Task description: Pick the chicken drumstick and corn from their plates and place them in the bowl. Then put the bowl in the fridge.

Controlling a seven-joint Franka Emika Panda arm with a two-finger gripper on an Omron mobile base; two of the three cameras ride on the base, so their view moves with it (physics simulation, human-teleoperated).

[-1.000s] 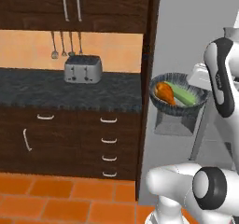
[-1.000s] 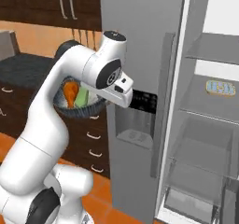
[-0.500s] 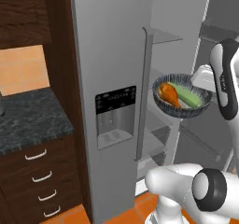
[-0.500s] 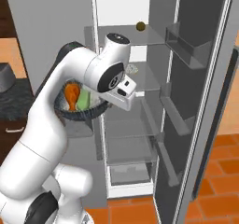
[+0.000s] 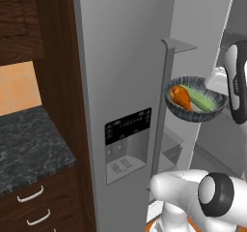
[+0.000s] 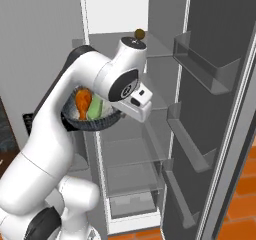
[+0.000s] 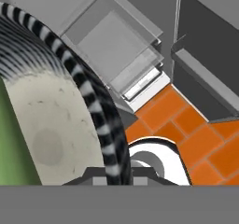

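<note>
The dark ribbed bowl [image 5: 195, 111] hangs in the air in front of the fridge [image 5: 125, 57]. In it lie the orange-brown chicken drumstick [image 5: 181, 96] and the green-husked corn [image 5: 203, 100]. My gripper [image 7: 114, 178] is shut on the bowl's striped rim [image 7: 100, 111], with the pale inside [image 7: 51, 125] and the corn [image 7: 9, 148] to its left. From the right base view the bowl [image 6: 95, 123] sits just left of my hand, holding the drumstick [image 6: 82, 101] and corn [image 6: 96, 108], level with the fridge's open white shelves [image 6: 130, 159].
The fridge's right door [image 6: 215, 84] stands wide open with bins along its inside. Its left door with the black dispenser panel [image 5: 128, 132] is closed. A small brown item [image 6: 139, 33] sits on an upper shelf. A dark stone counter [image 5: 29, 149] lies left. Orange floor tiles [image 7: 186, 125] lie below.
The whole picture has swung from the counter and drawers to the fridge, so the camera has moved. The bowl with its food stays in my grip.
</note>
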